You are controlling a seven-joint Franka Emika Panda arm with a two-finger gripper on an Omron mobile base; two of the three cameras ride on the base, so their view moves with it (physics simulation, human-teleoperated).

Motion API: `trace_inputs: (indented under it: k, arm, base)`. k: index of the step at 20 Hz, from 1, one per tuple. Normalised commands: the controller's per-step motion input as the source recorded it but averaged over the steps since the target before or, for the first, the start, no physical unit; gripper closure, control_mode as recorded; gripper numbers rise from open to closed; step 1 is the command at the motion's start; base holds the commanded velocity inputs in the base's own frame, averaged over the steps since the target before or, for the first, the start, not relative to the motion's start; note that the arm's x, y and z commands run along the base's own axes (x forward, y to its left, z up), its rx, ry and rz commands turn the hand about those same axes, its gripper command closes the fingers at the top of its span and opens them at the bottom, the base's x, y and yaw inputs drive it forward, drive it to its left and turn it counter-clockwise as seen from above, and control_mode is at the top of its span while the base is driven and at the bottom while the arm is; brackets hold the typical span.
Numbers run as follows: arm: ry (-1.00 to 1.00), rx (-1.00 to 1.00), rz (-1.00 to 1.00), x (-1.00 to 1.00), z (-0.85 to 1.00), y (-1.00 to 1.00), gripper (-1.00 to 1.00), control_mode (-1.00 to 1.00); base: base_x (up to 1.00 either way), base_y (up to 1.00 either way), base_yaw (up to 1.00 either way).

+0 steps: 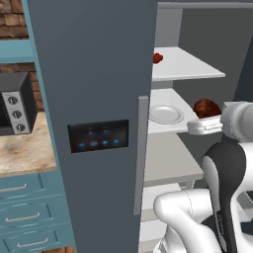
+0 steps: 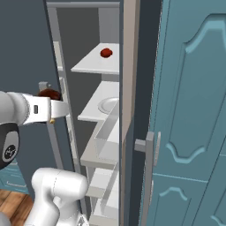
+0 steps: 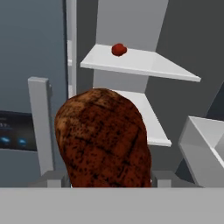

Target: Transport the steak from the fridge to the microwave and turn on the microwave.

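Observation:
The steak [image 3: 103, 140], a dark reddish-brown lump, sits between the fingers of my gripper [image 3: 107, 180], which is shut on it. From the left base camera the steak [image 1: 206, 106] hangs above my gripper [image 1: 207, 117], in front of the middle shelf of the open fridge [image 1: 94, 74]. Seen from the right, the steak [image 2: 49, 93] and gripper [image 2: 50, 99] are left of the fridge [image 2: 88, 62] opening, clear of the shelves. The microwave is in view.
A white plate [image 1: 166, 114] lies on the middle shelf and a small bright red item [image 1: 157, 58] on the upper one. The fridge door with its long handle [image 1: 142, 153] stands to my left. A small black microwave [image 1: 17, 104] sits on the counter. A teal cabinet door [image 2: 194, 110] flanks the right.

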Motion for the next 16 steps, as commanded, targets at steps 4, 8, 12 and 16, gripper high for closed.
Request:
trace_inputs:
  k: [4, 8, 12, 16]
  arm:
    - [0.0, 0.0, 0.0, 0.0, 0.0, 0.0, 1.0, 1.0]
    - [0.0, 0.0, 0.0, 0.0, 0.0, 0.0, 1.0, 1.0]
    - [0.0, 0.0, 0.0, 0.0, 0.0, 0.0, 1.0, 1.0]
    - [0.0, 0.0, 0.0, 0.0, 0.0, 0.0, 1.0, 1.0]
  base:
    - [-0.58, 0.0, 0.0]
    - [-0.76, 0.0, 0.0]
    - [-0.71, 0.0, 0.0]
    - [-0.81, 0.04, -0.01]
